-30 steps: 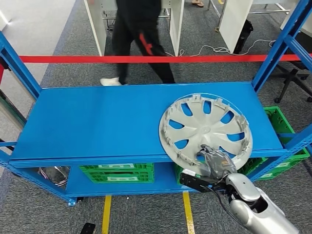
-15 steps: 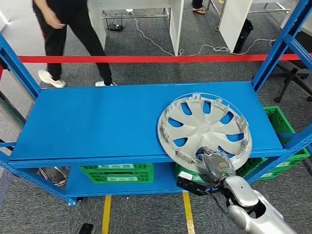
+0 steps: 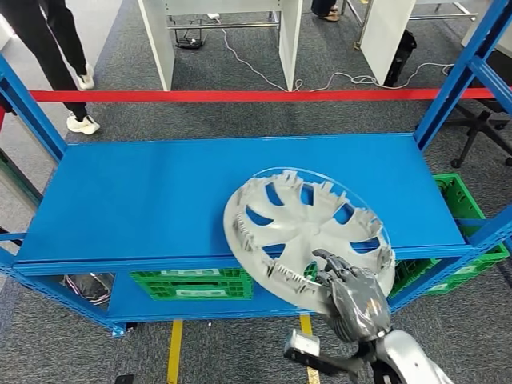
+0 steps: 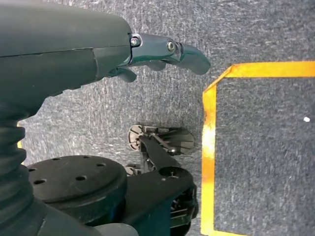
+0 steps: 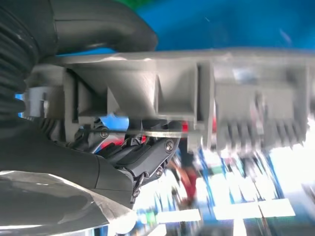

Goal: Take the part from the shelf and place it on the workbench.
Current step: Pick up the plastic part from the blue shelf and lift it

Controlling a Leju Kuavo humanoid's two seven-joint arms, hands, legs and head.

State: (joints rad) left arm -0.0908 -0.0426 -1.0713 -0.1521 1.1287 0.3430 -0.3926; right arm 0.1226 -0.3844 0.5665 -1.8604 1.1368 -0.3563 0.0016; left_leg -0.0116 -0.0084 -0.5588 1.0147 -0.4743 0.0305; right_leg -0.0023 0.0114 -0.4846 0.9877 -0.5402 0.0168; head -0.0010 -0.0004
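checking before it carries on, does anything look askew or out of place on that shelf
Yes: the grey wheel cover sits tilted, its near edge hanging past the front lip of the blue shelf. That looks deliberate, since the right hand grips that near rim. Nothing looks spilled or damaged.

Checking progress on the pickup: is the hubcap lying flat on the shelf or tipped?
Tipped. The right hand grips the hubcap at its near rim, which hangs past the front edge of the blue shelf.

The right hand [image 3: 352,300] covers part of the wheel cover's [image 3: 305,232] near rim, the person [image 3: 51,48] is cut off above the legs, and the right wrist background is blurred.
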